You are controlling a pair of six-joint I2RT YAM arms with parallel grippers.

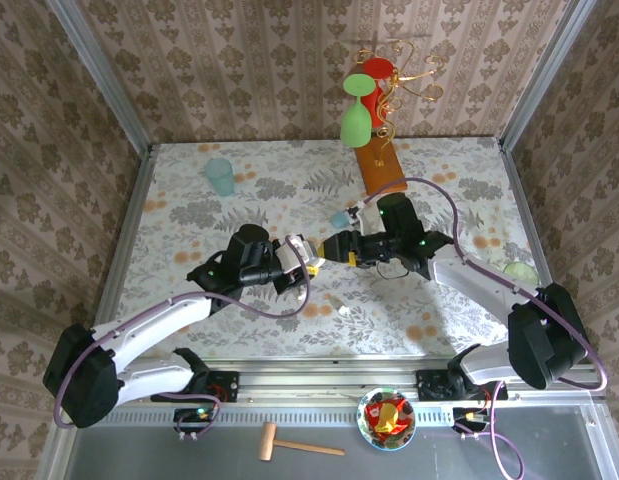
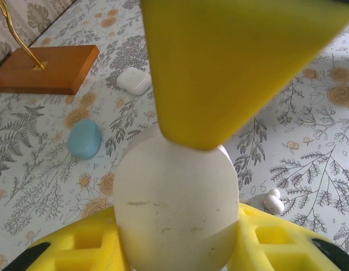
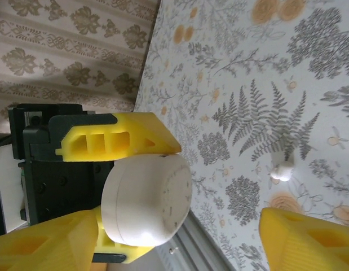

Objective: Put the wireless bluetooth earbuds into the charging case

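firmly clamped with the left gripper [image 1: 307, 256] on a round white case [image 3: 146, 197], yellow fingers [image 3: 120, 135] against two opposite sides of it. met nose to nose by the right gripper [image 1: 336, 247], jaws apart, one yellow finger [image 2: 219, 73] over the top of that case. down on the flowered table [image 3: 247, 68] near the held case, lying loose, one tiny white earbud [image 3: 282, 171]; farther from that case, a pale blue case [image 2: 84, 138], a second white case [image 2: 133, 80] and a wooden base [image 2: 44, 68].
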